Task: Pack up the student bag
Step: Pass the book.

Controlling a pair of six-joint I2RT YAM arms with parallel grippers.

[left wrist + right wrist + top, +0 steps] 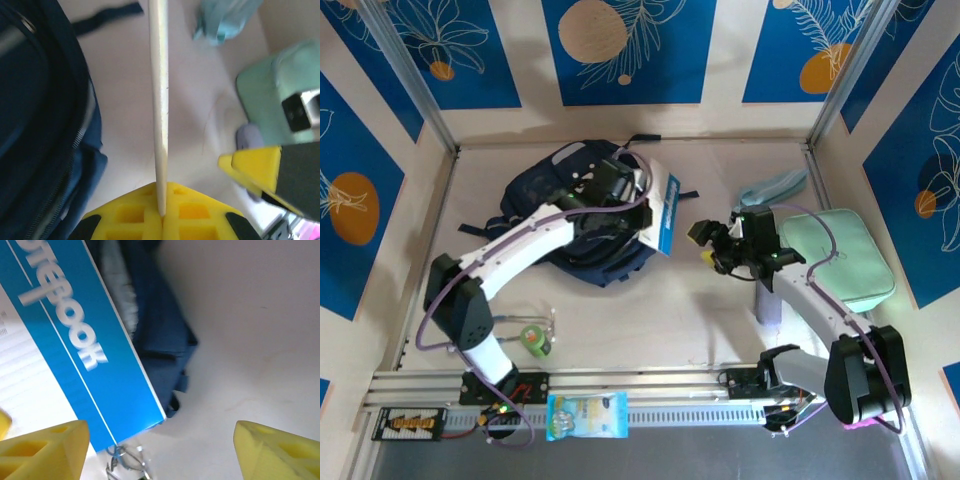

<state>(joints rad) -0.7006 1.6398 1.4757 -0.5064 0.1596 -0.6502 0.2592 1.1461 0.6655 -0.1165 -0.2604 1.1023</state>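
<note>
Tabletop [720, 320], blue-panelled walls | left tool [161, 212] clenched on notebook [660, 215] at bag [545, 180] edge | right tool [703, 245] released, jaws wide, near mint case [835, 255]

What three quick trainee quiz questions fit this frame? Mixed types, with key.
1. The left gripper is shut on: A a pencil, B a blue-and-white notebook, C a bottle.
2. True or false: the right gripper is shut on the student bag.
3. Fill in: in the top view, the mint-green case lies to the ___ of the student bag.

Key: 1 B. 2 False: it is open and holds nothing. 3 right.
</note>
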